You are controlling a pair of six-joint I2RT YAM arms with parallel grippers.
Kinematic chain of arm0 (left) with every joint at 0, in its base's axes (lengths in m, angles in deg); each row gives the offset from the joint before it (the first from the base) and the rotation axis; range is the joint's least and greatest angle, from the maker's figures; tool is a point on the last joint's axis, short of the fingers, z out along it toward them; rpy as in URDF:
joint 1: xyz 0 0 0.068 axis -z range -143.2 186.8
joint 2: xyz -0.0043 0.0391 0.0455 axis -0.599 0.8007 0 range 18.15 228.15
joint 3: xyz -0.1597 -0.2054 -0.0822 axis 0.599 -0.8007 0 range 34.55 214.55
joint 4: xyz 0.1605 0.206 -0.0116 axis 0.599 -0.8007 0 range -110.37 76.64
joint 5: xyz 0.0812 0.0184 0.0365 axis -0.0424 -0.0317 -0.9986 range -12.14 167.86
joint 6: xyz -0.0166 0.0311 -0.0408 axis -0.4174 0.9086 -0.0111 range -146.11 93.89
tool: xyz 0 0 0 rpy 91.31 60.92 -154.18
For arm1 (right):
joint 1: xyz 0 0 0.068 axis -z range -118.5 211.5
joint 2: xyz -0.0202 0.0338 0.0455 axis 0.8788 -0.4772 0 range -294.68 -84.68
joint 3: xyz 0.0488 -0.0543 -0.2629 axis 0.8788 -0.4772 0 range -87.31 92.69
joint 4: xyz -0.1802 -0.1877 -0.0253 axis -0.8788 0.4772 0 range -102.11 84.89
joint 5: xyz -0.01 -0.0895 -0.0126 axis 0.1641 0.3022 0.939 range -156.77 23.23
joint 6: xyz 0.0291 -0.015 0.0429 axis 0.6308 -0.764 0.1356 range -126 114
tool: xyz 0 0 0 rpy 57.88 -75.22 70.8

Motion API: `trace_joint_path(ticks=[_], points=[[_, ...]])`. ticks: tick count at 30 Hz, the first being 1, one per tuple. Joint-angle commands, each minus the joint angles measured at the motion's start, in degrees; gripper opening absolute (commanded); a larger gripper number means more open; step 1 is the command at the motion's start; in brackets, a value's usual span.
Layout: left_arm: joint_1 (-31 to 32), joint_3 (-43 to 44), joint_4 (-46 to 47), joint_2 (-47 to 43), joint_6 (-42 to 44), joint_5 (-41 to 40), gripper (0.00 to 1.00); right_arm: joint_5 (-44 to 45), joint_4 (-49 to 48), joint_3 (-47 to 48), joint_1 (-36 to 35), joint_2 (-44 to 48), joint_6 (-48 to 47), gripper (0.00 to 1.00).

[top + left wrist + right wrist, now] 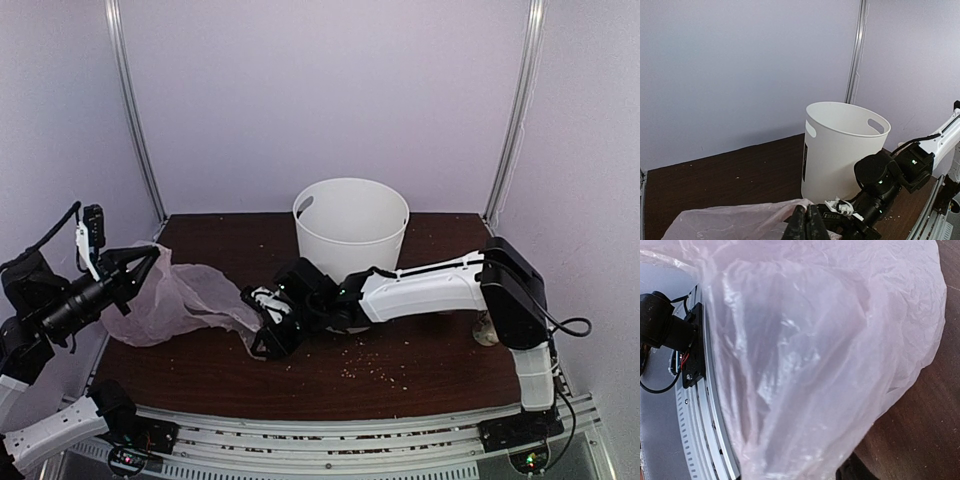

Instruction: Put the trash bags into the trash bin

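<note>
Crinkly pink bag (pixel 180 300) stretched beside round white bin (pixel 350 225), pinched by left gripper (pixel 152 253), jaws closed; right gripper (pixel 266 334) jaws obscured, state unclear.

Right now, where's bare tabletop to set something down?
Free: back-left corner of the table, between the trash bin and left post; front-centre strip between right arm and near rail, crumbs only. Crowded: left-centre, where the trash bag spans from left arm to right arm.

The right arm (pixel 430 290) has a white shell between black joints and a looping black cable (pixel 572 326). The left arm (pixel 70 298) and left pincer (pixel 153 252) are mostly black.
</note>
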Motion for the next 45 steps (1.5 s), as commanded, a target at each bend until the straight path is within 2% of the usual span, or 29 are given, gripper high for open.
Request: trace_joint_path(ticks=[1, 6, 10, 16, 18, 22, 27, 37, 41, 45], points=[[-0.26, -0.71, 2.49, -0.85, 0.19, -0.51, 0.0, 2.18, -1.65, 1.84, 0.19, 0.65, -0.87, 0.36], [-0.31, -1.12, 2.44, -0.81, 0.34, -0.78, 0.0, 3.67, -1.54, 0.98, 0.36, 1.61, -2.54, 0.11], [-0.28, -0.97, 2.27, -1.1, 0.73, -1.27, 0.0, 4.03, 1.24, 2.96, 0.23, 3.15, -6.54, 0.0], [-0.26, 0.98, 0.69, -1.15, 1.72, -2.98, 0.0, 3.57, 8.64, 11.32, 0.73, 6.96, -18.05, 0.0], [-0.29, 1.8, 0.68, -1.01, 1.91, -2.68, 0.0, 1.69, 10.79, 14.38, 1.28, 7.64, -19.27, 0.0], [-0.3, 5.79, -0.48, 1.76, 3.19, -1.55, 0.0, -2.25, 19.94, 25.64, 1.95, 6.72, -22.75, 0.0], [-0.31, 13.56, -1.02, 7.08, 4.4, 1.47, 0.0, 1.5, 25.6, 38.49, 2.1, 6.07, -28.59, 0.0], [-0.27, 35.52, 0.42, 21.4, 10.84, 8.68, 0.0, -0.48, 31.02, 55.06, 5.76, 6.78, -32.26, 0.0], [-0.33, 38.65, 6.7, 25.6, 12.04, 13.48, 0.0, -11.11, 28.8, 57.18, 9.8, 7.79, -26.24, 0.0], [-0.27, 40.02, 13.45, 28.01, 12.72, 16.51, 0.0, -14.01, 29.74, 59.27, 10.55, 9.42, -27.46, 0.0]])
